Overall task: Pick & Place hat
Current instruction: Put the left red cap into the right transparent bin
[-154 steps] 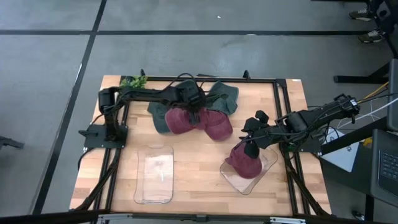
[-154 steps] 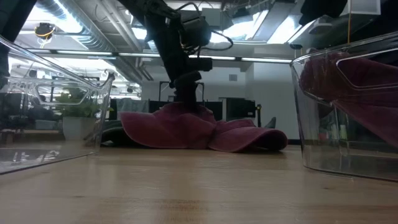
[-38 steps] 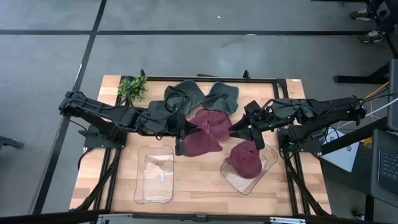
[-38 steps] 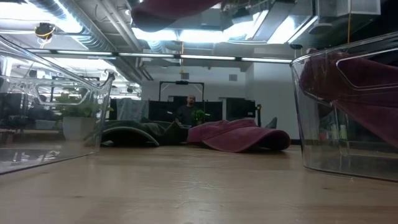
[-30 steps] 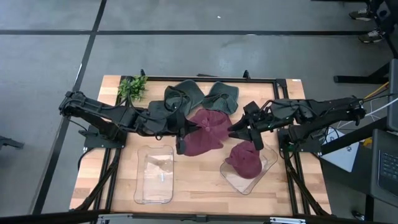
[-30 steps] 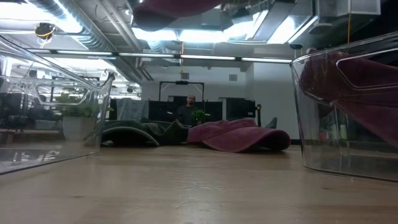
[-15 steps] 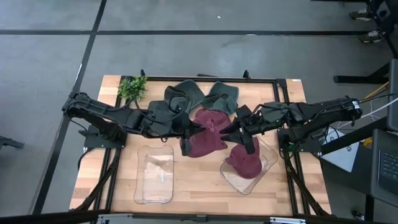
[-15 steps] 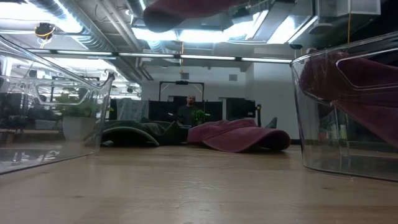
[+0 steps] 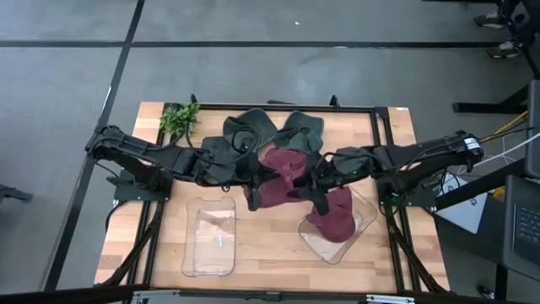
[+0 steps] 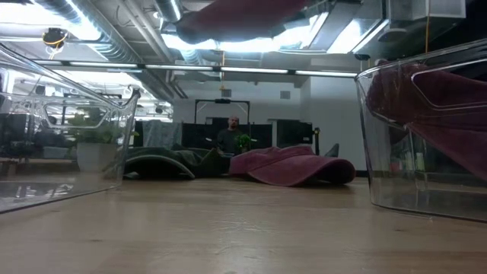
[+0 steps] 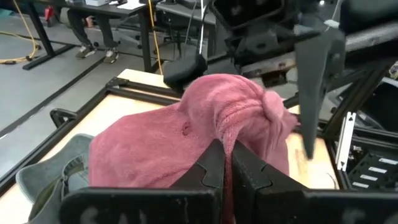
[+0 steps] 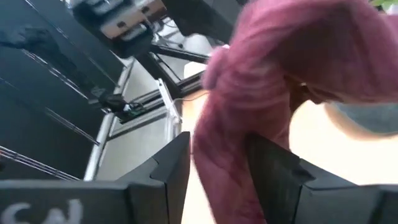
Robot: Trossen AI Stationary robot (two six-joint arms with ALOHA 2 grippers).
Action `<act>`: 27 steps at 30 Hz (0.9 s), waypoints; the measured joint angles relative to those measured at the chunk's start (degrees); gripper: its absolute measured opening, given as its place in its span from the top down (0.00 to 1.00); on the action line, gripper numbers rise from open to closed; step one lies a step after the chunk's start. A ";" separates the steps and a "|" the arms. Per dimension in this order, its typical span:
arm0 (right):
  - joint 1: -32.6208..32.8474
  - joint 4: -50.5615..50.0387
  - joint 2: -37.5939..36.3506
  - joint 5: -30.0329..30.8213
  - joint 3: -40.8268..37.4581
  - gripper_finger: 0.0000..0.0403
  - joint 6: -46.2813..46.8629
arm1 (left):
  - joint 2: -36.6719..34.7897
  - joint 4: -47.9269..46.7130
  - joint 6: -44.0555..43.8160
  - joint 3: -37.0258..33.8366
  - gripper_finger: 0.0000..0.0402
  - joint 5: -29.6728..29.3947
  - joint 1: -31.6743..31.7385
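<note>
The left end effector (image 9: 251, 199) is clamped on a maroon hat (image 9: 281, 179), with its fingers (image 11: 214, 163) pressed together on a pinched fold of fabric. The hat hangs clear of the bench (image 9: 266, 245), near the bench centre; in the low view it shows only as a maroon shape (image 10: 243, 17) overhead.

Change over the last second: the right end effector (image 9: 321, 190) has advanced from about 3 o'clock of the hat toward the centre and now reaches the hat's 3 o'clock edge. Its fingers (image 12: 168, 171) stand apart with maroon fabric hanging between them. They have not closed on it. The left end effector has held its grip and shifted only slightly.

Meaning for the task: this reads as a hand-over in preparation. The right arm is positioned to take the hat from the left arm. Whether the fabric already touches both right fingers cannot be confirmed, as the wrist view is blurred.

Other items:
- Right clear tray (image 9: 361, 221) at about 4 o'clock holds a second maroon hat (image 9: 336, 215).
- Left clear tray (image 9: 209, 238) at about 7 o'clock.
- Two dark green hats (image 9: 253, 127) and another maroon hat (image 10: 289, 166) lie near 12 o'clock.

The likely destination is one of the trays.
</note>
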 joint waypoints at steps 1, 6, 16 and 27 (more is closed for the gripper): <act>-0.02 -0.12 0.09 0.72 0.00 0.61 -0.22 | -0.02 -0.04 0.00 0.00 0.99 0.22 0.02; -0.02 -0.28 0.06 2.91 0.00 0.66 -0.91 | -0.03 -1.08 -0.17 0.00 0.99 0.46 0.02; -0.02 -1.29 0.00 2.93 0.00 0.97 -0.89 | -0.02 -1.51 -0.04 0.00 0.98 2.47 0.00; -0.02 -1.65 -0.60 2.27 0.00 0.98 -0.45 | -0.04 -1.53 -0.13 0.00 0.96 2.45 0.00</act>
